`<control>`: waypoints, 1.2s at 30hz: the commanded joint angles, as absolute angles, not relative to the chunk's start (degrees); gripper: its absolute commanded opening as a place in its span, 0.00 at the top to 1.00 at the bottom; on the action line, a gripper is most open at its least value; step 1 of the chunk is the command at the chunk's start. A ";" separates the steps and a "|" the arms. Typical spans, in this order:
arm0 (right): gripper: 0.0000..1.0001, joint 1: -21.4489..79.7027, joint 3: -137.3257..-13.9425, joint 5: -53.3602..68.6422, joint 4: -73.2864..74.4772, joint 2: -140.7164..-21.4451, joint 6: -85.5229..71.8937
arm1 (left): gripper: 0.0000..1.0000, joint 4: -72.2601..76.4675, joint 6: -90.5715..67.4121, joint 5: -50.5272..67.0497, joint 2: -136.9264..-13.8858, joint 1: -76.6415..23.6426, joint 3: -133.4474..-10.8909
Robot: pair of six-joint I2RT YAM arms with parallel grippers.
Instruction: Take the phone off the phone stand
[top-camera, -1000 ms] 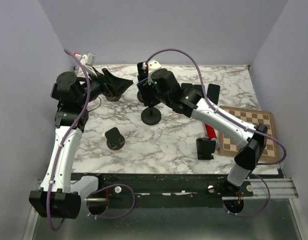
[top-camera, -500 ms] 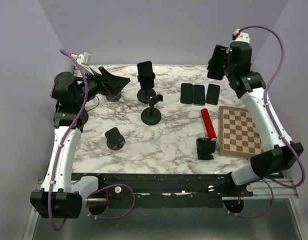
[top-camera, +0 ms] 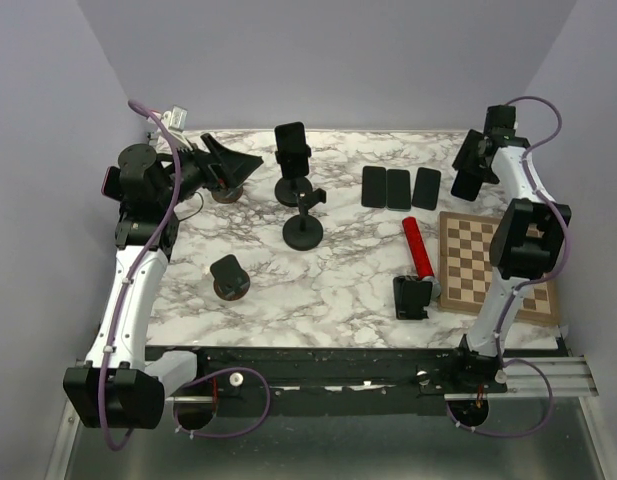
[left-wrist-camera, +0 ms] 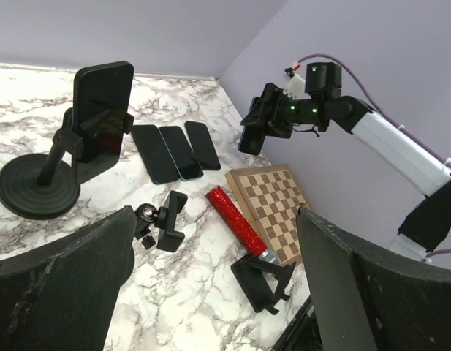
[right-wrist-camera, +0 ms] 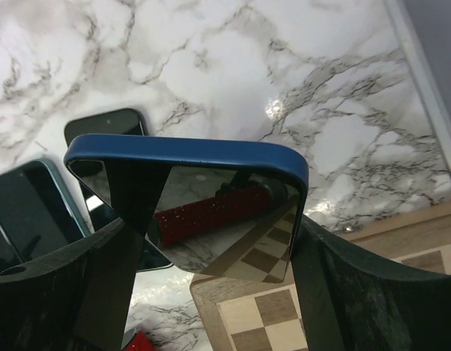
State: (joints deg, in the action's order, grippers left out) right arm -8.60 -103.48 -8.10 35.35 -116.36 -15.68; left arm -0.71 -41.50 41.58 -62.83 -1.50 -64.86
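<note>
Table: white marble, grey veining. Chessboard: brown-tan checks. Tube: glittery red. Phone: blue case, dark glossy screen (mirroring red tube, checks). Phone stand: black. Arm links: white. Walls: pale lilac.

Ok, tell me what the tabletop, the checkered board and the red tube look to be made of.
Tabletop: marble-look, glossy, grey veins and glare; possibly laminate. Checkered board: wood, matte, light and dark squares in a brown frame. Red tube: glittery red covering; what's beneath is unclear.
</note>
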 commanded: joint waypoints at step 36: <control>0.64 -5.63 -112.13 2.05 36.53 -137.89 -14.13 | 0.01 3.65 -44.45 44.55 -64.60 -1.23 -63.81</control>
State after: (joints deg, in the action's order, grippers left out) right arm -7.14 -111.74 -2.92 35.68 -134.69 -13.89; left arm 2.50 -44.27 43.35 -64.27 -1.50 -64.20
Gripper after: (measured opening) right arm 0.807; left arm 0.985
